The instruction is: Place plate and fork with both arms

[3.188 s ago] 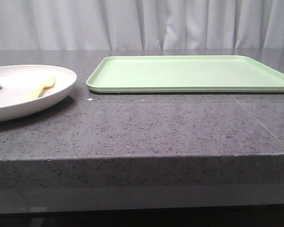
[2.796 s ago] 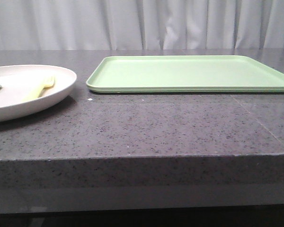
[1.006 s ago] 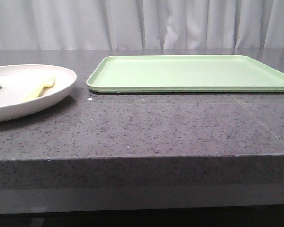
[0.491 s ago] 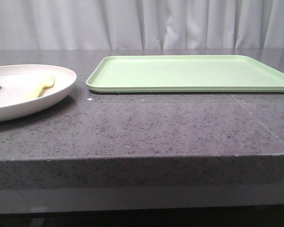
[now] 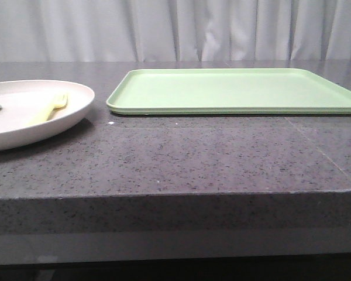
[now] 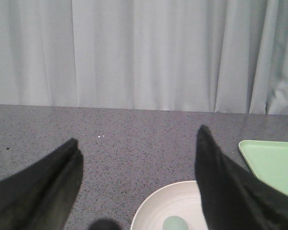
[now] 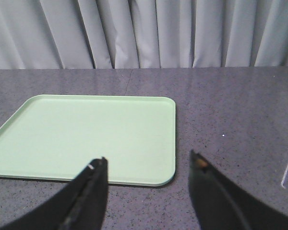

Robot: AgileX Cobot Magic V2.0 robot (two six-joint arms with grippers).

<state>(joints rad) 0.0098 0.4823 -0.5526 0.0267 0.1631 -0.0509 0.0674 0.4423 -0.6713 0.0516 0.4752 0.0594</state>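
The plate [image 5: 29, 111] lies at the left of the front view, with the fork [image 5: 50, 109] on it, handle seemingly toward the lower left. The left hand [image 6: 137, 184] is nearer, wide open and empty above the rim; the right hand [image 7: 146, 191], open and empty too, faces the tray [image 7: 86, 136].

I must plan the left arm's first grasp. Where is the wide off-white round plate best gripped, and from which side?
Probably the raised rim of the wide off-white round plate, nearest the light green rectangular tray, approached from above: it stands clear of the grey stone table, though close to the pale yellow plastic fork.
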